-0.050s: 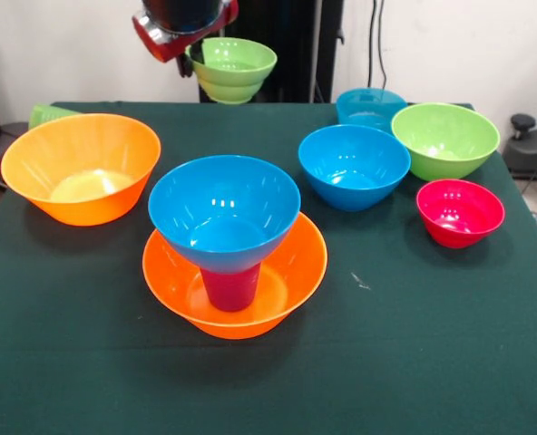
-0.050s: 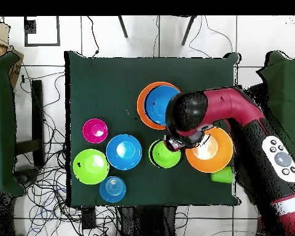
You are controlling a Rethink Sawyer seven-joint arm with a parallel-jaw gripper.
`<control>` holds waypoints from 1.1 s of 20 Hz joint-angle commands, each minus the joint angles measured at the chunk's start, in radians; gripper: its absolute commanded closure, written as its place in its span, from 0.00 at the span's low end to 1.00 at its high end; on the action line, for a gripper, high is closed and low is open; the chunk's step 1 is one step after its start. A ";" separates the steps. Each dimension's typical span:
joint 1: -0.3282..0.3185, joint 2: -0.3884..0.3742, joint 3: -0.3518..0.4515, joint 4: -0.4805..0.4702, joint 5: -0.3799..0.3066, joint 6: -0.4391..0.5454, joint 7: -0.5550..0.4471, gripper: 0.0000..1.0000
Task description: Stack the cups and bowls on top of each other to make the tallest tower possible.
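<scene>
The tower stands near the table's middle: a wide orange bowl (image 1: 287,272) (image 2: 142,114) holds the purple-magenta cup (image 1: 230,288), and a blue bowl (image 1: 224,213) (image 2: 160,103) rests on that cup. My gripper (image 1: 194,62) (image 2: 170,143) is shut on the rim of a lime green bowl (image 1: 237,65) (image 2: 165,156), which hangs in the air behind the tower. A second orange bowl (image 1: 81,168) (image 2: 209,152) sits alone. Behind it the light green cup (image 1: 46,114) (image 2: 222,175) lies on its side.
A blue bowl (image 1: 354,166) (image 2: 124,152), a teal bowl (image 1: 370,107) (image 2: 113,189), a second lime green bowl (image 1: 444,139) (image 2: 91,166) and a red-pink bowl (image 1: 460,212) (image 2: 95,130) stand grouped on the green tablecloth (image 1: 414,344). The red arm (image 2: 236,110) reaches over the lone orange bowl.
</scene>
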 commanded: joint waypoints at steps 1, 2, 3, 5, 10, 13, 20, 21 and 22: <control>0.074 0.083 -0.025 -0.173 -0.056 0.125 -0.323 1.00; 0.079 0.091 -0.026 -0.195 -0.056 0.140 -0.332 1.00; 0.082 0.098 -0.027 -0.215 -0.058 0.158 -0.345 1.00; 0.089 0.111 -0.027 -0.261 -0.062 0.196 -0.371 1.00; 0.076 0.114 -0.013 -0.328 -0.073 0.289 -0.451 1.00; 0.073 0.104 -0.004 -0.354 -0.071 0.341 -0.470 1.00; 0.115 0.125 0.001 -0.439 -0.075 0.413 -0.471 1.00; 0.122 0.129 0.001 -0.454 -0.079 0.422 -0.477 1.00; 0.127 0.135 0.001 -0.470 -0.082 0.428 -0.482 1.00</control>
